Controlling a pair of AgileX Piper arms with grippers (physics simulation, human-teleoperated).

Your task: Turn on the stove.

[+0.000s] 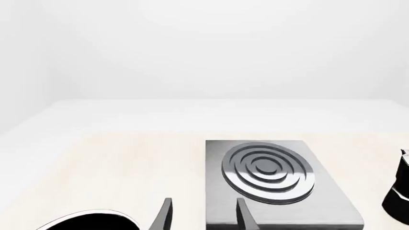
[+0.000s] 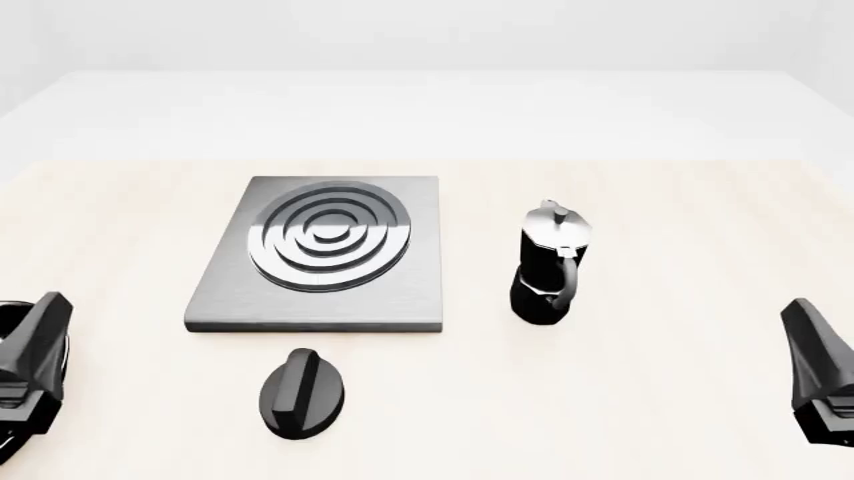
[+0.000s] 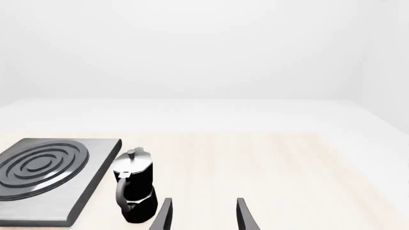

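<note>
Pale wood-grain table (image 2: pixel 667 400) fills the scene, with plain white walls behind it and nothing else in the room.

At the far left edge of the front view, the left gripper (image 2: pixel 34 350) sits low over the table, right beside a round black pan. Its wrist view shows its two dark fingers (image 1: pixel 164 215) spread apart, with nothing between them.

Right of that arm lies the stove (image 2: pixel 320 255), a flat square slab of brushed grey metal resting on the table left of centre. A large round burner (image 2: pixel 328 235) of concentric rings takes up most of its top. Just in front of the slab, nearer the arms and apart from it, sits the knob (image 2: pixel 302 393), a black round disc with a raised ridge across it, lying on the bare wood. Neither gripper touches it.

Further right, near the slab's right edge but not touching it, a small moka pot (image 2: pixel 547 265) stands upright, black-bodied with a silver lid, its handle toward the arms.

At the far right edge, the right gripper (image 2: pixel 821 375) also sits low, well apart from the pot. Its wrist view shows its fingers (image 3: pixel 242 213) spread apart and empty.
</note>
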